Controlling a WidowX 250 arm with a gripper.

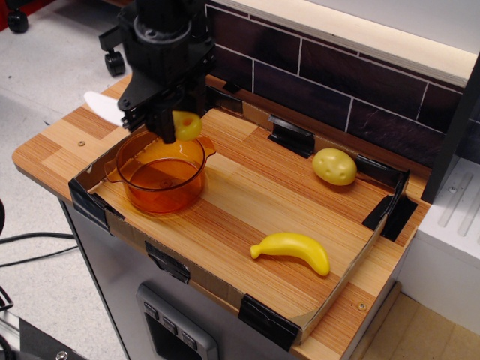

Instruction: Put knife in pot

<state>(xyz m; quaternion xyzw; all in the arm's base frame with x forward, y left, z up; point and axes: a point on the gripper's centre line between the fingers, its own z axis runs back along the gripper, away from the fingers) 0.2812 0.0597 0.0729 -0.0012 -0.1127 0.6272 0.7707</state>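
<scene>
The knife has a white curved blade [101, 107] sticking out to the left and a yellow handle end with a hole [187, 124] to the right. My black gripper [154, 124] is shut on the knife's middle and holds it level in the air. It hangs just above the far rim of the translucent orange pot [159, 172], which stands at the left of the tray. The pot is empty. The blade tip reaches past the pot's left side.
A shallow cardboard tray with black taped corners [266, 319] lies on the wooden table. A yellow banana [292, 250] lies at its front right. A yellow potato [334, 166] sits at the back right. A dark brick wall [330, 75] stands behind.
</scene>
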